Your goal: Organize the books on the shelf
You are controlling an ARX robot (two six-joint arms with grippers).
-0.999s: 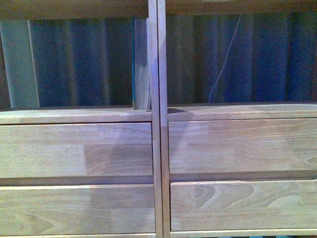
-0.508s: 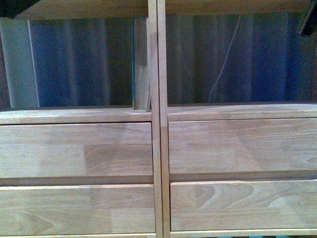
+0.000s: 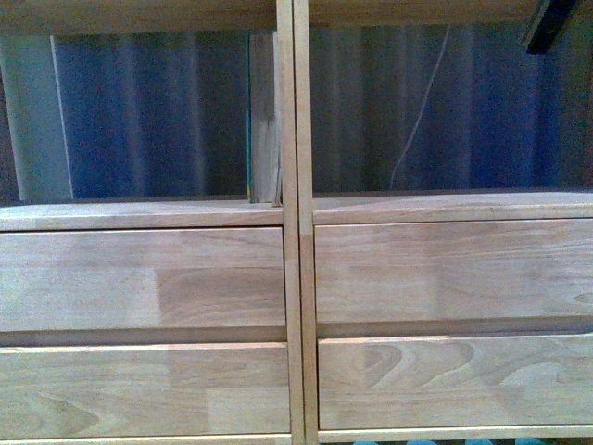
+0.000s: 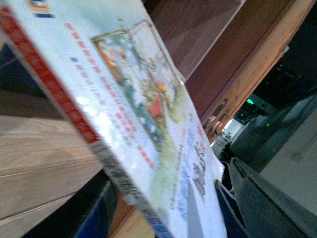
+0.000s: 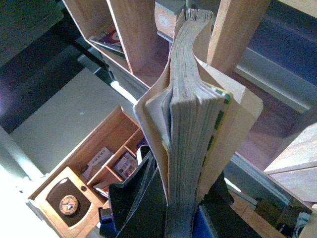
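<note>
My right gripper (image 5: 181, 196) is clamped on a bundle of books (image 5: 190, 114) that stick out past its tips; I can't count them. A white-covered book (image 4: 124, 109) lies against my left gripper (image 4: 242, 196), whose grip I cannot tell. One slim teal-edged book (image 3: 263, 116) stands against the light-wood shelf (image 3: 296, 278) divider, above four drawer fronts (image 3: 139, 283), with perhaps a curtain (image 3: 139, 111) behind.

Left gripper (image 4: 183, 210): we see it clamped on a book (image 4: 129, 99).
Right gripper (image 5: 181, 198): we see fingers (image 5: 133, 198) pressed on either side of a book stack (image 5: 190, 114).
</note>
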